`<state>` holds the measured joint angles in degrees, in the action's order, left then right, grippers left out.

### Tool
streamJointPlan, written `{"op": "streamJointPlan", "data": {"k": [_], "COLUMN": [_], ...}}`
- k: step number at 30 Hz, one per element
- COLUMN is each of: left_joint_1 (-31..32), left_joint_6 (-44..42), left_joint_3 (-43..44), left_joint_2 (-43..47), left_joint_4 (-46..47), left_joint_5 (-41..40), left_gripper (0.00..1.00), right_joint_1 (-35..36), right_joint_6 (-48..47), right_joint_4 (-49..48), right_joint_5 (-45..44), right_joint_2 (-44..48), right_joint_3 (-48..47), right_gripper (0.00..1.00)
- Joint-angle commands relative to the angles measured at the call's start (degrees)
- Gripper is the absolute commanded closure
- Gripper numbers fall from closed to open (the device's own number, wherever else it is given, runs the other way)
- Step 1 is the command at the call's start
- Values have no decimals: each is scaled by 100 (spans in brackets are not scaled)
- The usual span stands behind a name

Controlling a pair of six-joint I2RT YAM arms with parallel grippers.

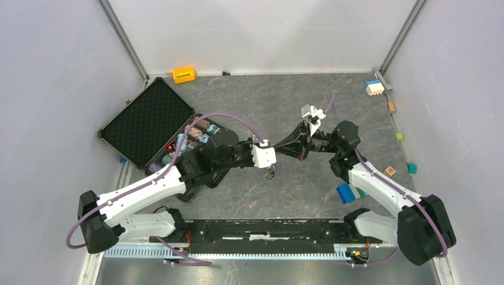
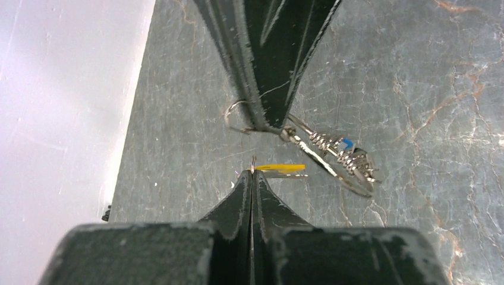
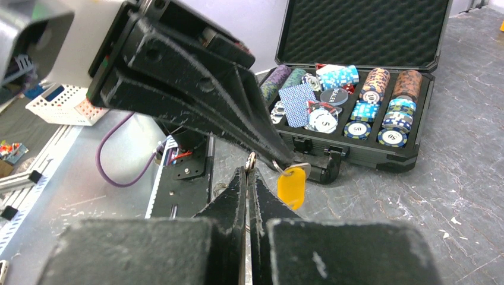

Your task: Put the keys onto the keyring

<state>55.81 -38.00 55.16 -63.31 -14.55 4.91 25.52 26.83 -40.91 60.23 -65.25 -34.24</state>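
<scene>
Right wrist view: chips (image 3: 324, 119) read "DEALER", 5, 10 (right fingers (image 3: 233, 199) pinch keyring (image 3: 251, 161)).

Legible marks, logged from my remote station — all of them in the right wrist view, inside the open black case (image 3: 410, 155) of poker chips:

- Dark round button (image 3: 334, 97) lying on the chips: "DEALER" in pale capitals.
- White-and-red chip (image 3: 324, 122) lying flat just in front of it: numeral "5".
- Top chip of the brown stack (image 3: 373, 95): looks to me like "10", though I cannot be sure.
- Blue-and-white chips (image 3: 358, 128) in the front row: a number at the centre, too small to read.

Overhead view — small wooden block (image 1: 390, 171) on the right: a mark, illegible.
</scene>
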Motion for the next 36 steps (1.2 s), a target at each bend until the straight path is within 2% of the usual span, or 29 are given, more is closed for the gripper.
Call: {"op": "streamJointPlan", "data": {"k": [1, 7, 36], "left_joint_1": [208, 383, 537], "left_joint_6": [-226, -237, -390], "left_joint_3": [-119, -141, -242], "left_joint_2": [95, 81, 170], "left_joint_4": [691, 760, 837], "left_joint_5": [-471, -750, -901], "left_gripper": [98, 98, 98], "right_joint_1": [32, 32, -10], "right_joint_6": [388, 393, 360], "right_joint_4": [-678, -700, -614], "right_joint_5": [-230, -290, -373], "right_joint_2": [-73, -154, -314], "right_joint_3": [13, 40, 44], "right_gripper": [100, 100, 100]}}
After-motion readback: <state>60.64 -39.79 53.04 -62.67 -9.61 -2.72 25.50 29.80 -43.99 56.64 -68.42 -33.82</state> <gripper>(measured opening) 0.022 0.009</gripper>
